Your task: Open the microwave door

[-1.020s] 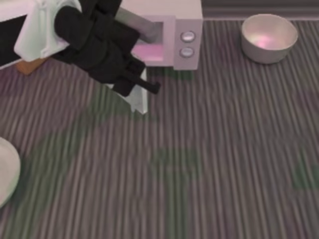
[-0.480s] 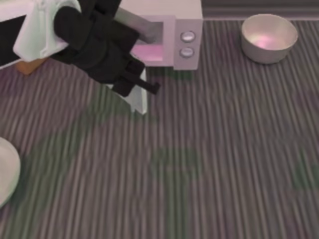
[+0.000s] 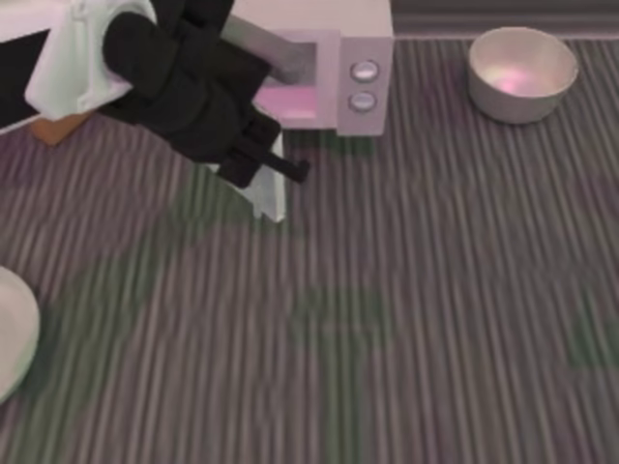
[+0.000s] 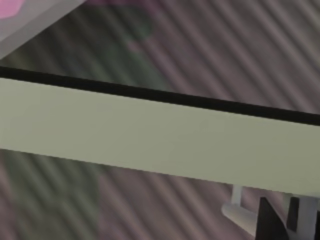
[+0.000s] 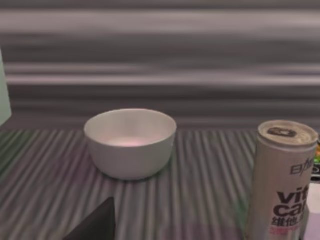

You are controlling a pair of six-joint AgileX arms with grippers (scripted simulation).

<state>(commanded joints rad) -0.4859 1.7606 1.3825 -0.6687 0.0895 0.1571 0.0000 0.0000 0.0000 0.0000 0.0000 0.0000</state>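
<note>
Soft, even, dim light; faint greenish shadows blotch the striped table [image 3: 435,319].

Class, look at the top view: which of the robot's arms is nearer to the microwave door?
Left. Its end effector is right at the microwave door, which stands swung out from the microwave. The right arm does not appear in the top view at all.

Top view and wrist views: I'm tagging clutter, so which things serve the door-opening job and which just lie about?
Job:
microwave
microwave door, swung open
left hand, at the door

Lying about:
white bowl, near the table's right rear
can
plate at the left edge
</note>
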